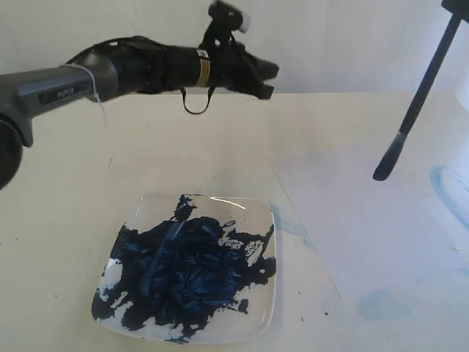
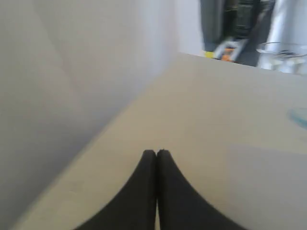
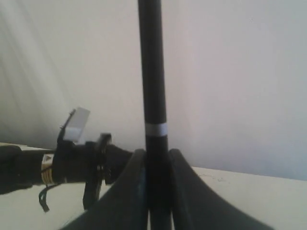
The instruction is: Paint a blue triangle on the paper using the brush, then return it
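L arm (image 1: 45, 91) label reads "PIPER", bit blurry.

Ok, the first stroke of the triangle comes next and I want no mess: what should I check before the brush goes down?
1. Is the brush clamped in the right tool: ok.
2. Its tip hangs over the paper, not touching: ok.
3. Paper flat and blank under the tip: ok.
4. Paint on the bristles: cannot tell.
5. Left tool shut, held high, away from the paper: ok.

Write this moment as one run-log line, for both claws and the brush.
left claw: shut, empty | right claw: shut on brush | brush tip: over paper | paper: no dark strokes seen
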Action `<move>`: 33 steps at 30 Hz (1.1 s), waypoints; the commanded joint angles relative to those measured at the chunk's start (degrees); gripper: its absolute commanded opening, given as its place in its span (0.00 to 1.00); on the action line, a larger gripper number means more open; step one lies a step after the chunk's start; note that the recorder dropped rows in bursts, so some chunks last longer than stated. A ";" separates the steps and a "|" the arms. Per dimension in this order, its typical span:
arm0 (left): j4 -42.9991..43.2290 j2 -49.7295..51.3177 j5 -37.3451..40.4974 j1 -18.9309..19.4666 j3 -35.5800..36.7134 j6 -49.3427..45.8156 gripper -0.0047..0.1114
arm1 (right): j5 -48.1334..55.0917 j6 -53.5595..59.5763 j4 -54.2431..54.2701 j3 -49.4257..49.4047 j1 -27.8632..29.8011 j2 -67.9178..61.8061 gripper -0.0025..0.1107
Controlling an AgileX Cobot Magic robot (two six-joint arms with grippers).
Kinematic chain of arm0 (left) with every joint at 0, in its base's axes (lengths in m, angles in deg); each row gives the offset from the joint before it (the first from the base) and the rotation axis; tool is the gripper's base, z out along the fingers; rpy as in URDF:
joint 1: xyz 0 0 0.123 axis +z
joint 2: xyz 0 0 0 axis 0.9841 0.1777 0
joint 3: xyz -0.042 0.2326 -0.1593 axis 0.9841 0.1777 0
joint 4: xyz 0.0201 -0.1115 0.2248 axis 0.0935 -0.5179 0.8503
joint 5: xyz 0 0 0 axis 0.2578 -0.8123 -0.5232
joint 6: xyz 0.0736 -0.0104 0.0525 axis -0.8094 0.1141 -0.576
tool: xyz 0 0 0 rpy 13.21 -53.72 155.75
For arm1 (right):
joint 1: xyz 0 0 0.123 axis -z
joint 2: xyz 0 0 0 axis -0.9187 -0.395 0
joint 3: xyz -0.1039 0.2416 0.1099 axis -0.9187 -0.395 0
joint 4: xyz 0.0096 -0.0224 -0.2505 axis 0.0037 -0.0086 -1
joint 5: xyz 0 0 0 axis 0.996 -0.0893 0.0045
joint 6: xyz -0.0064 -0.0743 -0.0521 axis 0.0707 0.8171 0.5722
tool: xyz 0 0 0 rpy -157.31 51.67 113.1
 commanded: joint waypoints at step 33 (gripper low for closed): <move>-152.99 0.19 83.86 -10.05 3.47 -142.34 0.04 | 1.37 0.58 0.80 -0.27 0.39 0.15 0.02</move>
